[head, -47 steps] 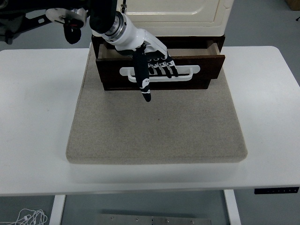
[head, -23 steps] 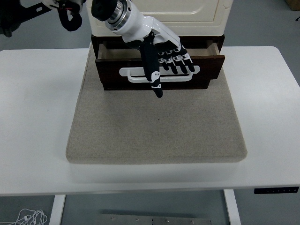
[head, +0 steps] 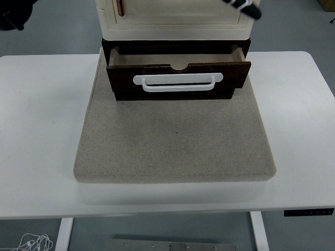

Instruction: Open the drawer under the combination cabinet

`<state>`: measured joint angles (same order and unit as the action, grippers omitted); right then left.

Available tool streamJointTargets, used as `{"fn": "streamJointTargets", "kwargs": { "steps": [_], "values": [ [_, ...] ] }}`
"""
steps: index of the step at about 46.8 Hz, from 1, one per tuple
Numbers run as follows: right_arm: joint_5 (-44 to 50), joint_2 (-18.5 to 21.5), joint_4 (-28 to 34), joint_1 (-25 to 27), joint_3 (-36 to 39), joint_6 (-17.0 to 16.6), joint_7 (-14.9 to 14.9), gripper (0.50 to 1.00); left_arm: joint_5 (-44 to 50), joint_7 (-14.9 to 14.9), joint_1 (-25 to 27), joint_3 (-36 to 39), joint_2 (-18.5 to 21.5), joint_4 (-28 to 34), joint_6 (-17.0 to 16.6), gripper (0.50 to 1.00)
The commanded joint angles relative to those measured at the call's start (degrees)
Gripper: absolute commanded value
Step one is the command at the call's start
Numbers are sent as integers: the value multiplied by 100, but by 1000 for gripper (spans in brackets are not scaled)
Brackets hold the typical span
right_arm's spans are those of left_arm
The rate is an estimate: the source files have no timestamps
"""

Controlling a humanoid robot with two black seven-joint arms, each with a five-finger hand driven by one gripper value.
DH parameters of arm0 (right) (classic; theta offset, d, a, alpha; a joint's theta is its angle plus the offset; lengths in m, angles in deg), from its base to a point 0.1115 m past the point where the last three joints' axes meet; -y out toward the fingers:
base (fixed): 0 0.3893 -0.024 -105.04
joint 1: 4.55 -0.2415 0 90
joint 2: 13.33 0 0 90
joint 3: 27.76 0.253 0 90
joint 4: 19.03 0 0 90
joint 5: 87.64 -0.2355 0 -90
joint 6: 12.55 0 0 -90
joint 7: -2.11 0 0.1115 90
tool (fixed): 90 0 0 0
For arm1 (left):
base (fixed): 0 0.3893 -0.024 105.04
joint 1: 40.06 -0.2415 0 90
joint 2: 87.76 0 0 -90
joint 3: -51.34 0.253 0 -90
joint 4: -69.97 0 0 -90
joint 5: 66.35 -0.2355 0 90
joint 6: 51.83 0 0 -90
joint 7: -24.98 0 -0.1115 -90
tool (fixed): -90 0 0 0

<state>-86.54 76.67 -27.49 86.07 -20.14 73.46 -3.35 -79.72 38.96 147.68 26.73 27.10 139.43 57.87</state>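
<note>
The dark brown drawer under the cream cabinet stands pulled out a short way, so a strip of its inside shows behind the front panel. Its white handle is free, with nothing touching it. Only a small black-and-white tip of my left hand shows at the top edge, above the cabinet front and well clear of the drawer. A dark part of the left arm shows in the top left corner. The right hand is out of view.
The cabinet stands at the back of a grey felt mat on the white table. A control panel sits on the table's front edge at the right.
My left hand has let go of the white handle and lifted up and to the right, almost out of the picture. The drawer stays pulled out as before.
</note>
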Motion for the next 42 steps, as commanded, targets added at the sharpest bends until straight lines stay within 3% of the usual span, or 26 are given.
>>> {"fn": "streamJointTargets", "kwargs": {
  "steps": [1,9,15,19,24,30,42],
  "values": [
    [4,0,2,0,2,3,1,928,1,-307,-1,-333,-34,-204,-308,1000],
    [4,0,-6,0,-6,-6,1,926,1,-870,35,-896,-34,-565,-1125,1000],
    [-5,0,2,0,-6,3,1,928,9,-1072,61,-1256,-25,-846,-1908,1000],
    [4,0,2,0,-6,-5,1,926,9,-1143,52,-1511,19,-1144,-2260,1000],
    [4,0,2,0,2,3,1,928,9,-1187,52,-1608,80,-1706,-2366,1000],
    [4,0,2,0,2,3,1,928,71,-1485,52,-1643,247,-2471,-2392,1000],
    [4,0,2,0,-6,3,1,926,624,-1486,17,-1951,291,-4273,-2278,1000]
  ]
}}
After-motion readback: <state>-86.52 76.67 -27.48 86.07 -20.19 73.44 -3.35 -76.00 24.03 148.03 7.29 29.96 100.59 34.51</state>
